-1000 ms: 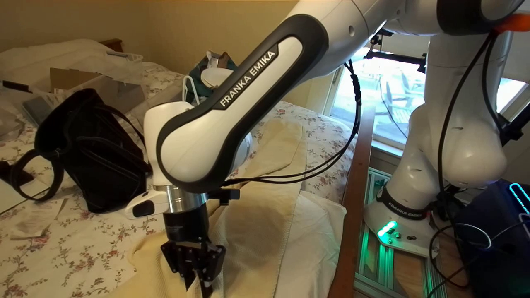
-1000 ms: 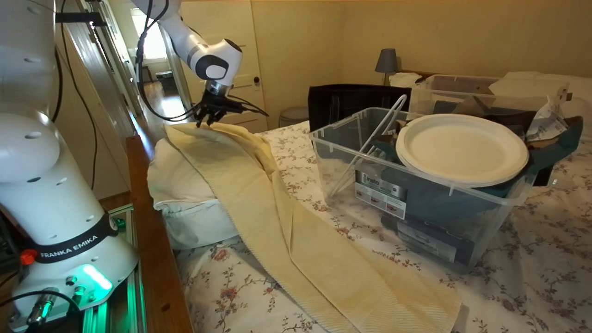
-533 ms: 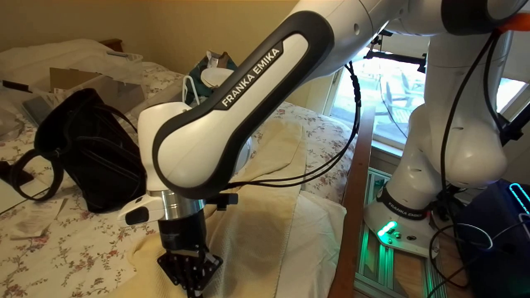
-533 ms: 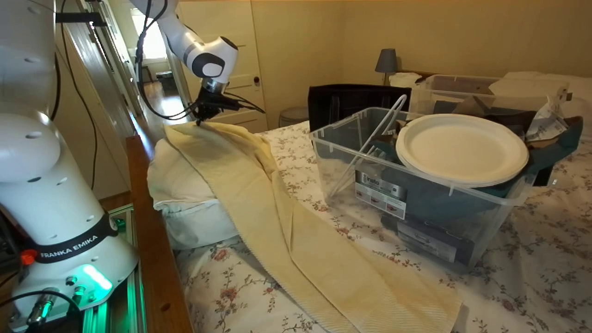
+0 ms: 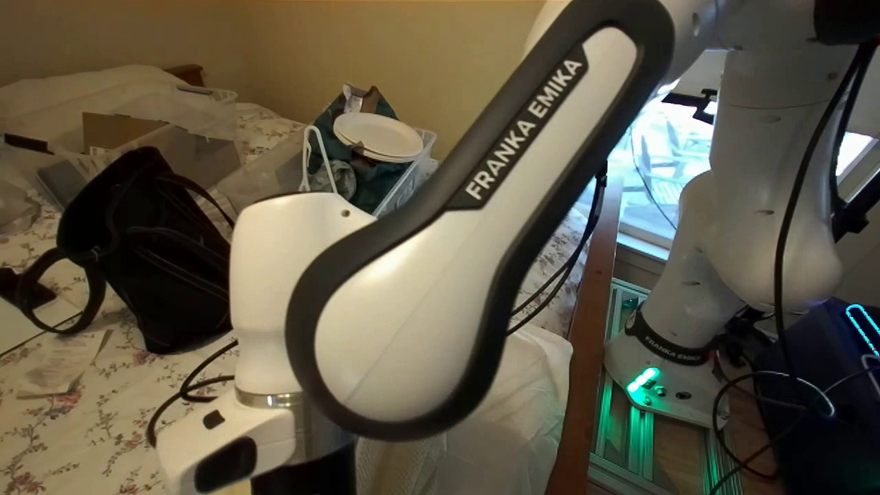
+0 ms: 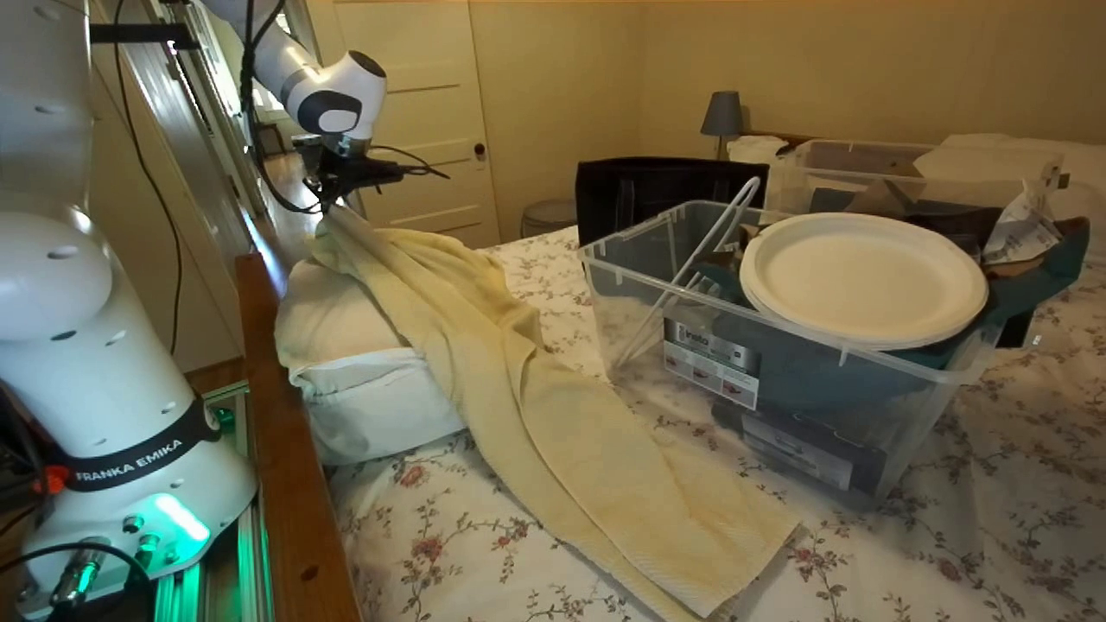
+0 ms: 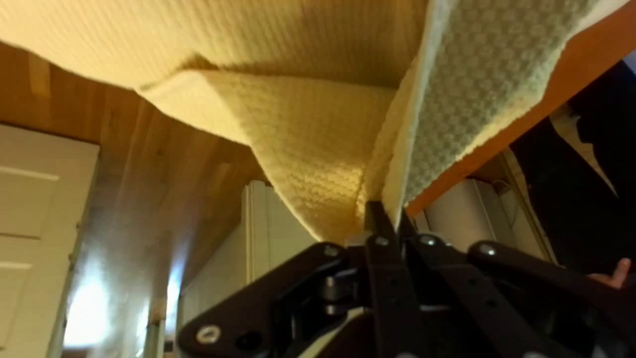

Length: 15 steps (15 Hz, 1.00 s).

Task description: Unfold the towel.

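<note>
Raised and drawn to the left in an exterior view, the far end of the towel [image 6: 527,406] hung higher than it had half a second before, and its near corner had slid back over the floral bedspread [image 6: 432,553], reaching less far right. "FRANKA EMIKA" stood in white capitals along the arm [image 5: 412,323] and again on the black band [image 6: 147,453] around its base; the label [image 6: 710,363] on the clear bin [image 6: 955,376] (white plates [image 6: 864,276] lay across its top) was too blurred to read surely. From the near left the arm reached away to the far side, its wrist bent so that the claw [image 7: 391,214] pointed down. It was pinching a gathered fold of the towel, which fanned out from there in the wrist view. Beyond that grip the towel ran over the white sheet [image 6: 380,415] and down the bedspread toward the near side, left of the bin. In an exterior view the arm filled more of the middle than before, covering most of the towel, while the black bag [image 5: 151,254] had stayed put at the left.
</note>
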Each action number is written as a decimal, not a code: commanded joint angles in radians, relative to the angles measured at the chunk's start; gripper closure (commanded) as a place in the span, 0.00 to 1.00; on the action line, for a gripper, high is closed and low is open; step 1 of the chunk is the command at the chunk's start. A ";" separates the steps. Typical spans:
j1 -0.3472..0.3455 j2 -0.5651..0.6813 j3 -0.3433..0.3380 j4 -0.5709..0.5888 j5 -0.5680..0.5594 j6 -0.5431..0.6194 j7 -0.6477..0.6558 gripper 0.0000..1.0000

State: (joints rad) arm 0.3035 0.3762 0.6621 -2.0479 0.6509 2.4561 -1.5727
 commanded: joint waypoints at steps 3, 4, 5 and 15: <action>-0.053 -0.040 0.172 -0.090 0.271 0.002 -0.291 0.99; -0.052 -0.052 0.180 -0.110 0.314 -0.003 -0.291 0.99; -0.046 -0.071 0.178 -0.136 0.348 -0.008 -0.262 0.99; 0.014 -0.186 0.125 -0.330 0.677 -0.102 -0.127 0.99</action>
State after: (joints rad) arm 0.2829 0.2631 0.8134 -2.3229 1.2427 2.4089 -1.7555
